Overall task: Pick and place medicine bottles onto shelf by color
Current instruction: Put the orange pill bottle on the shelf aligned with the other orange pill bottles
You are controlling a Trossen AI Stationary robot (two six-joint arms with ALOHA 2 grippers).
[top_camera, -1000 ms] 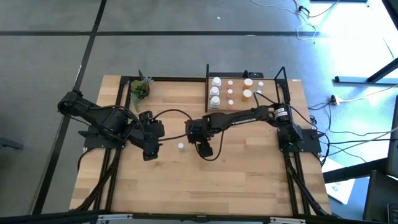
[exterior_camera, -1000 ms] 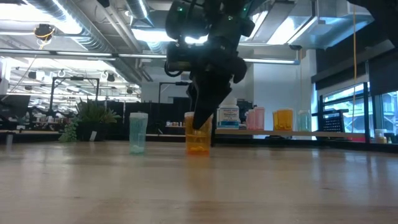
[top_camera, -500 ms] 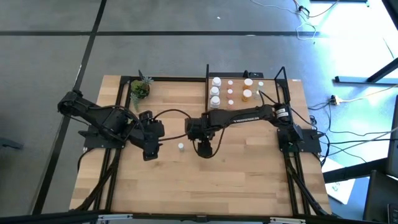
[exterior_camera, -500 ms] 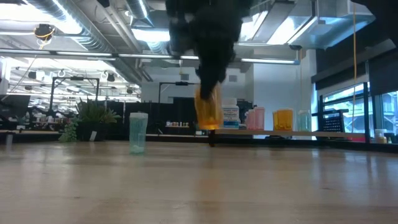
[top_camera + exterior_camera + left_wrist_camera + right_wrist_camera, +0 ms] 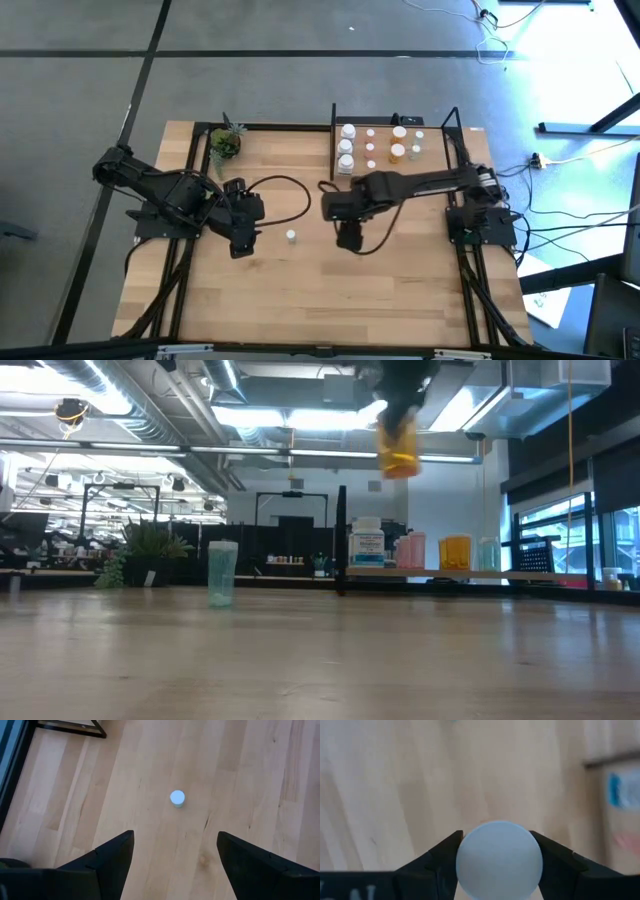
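fingers, right gripper (image 5: 499, 870): clamped on either side of an orange bottle (image 5: 399, 445) just under its white cap, holding it high above the tabletop (image 5: 300, 290)
right gripper, place: over the middle of the tabletop, near the front edge of the shelf (image 5: 430, 165)
fingers, left gripper (image 5: 175, 857): spread apart with nothing between them
left gripper, place: above the left half of the tabletop, near the pale green bottle (image 5: 177, 798)
pale green bottle: upright on the bare wood, white cap up, between the two grippers
shelf: at the far right of the tabletop, with white and orange bottles standing on it
plant (image 5: 225, 143): at the far left corner
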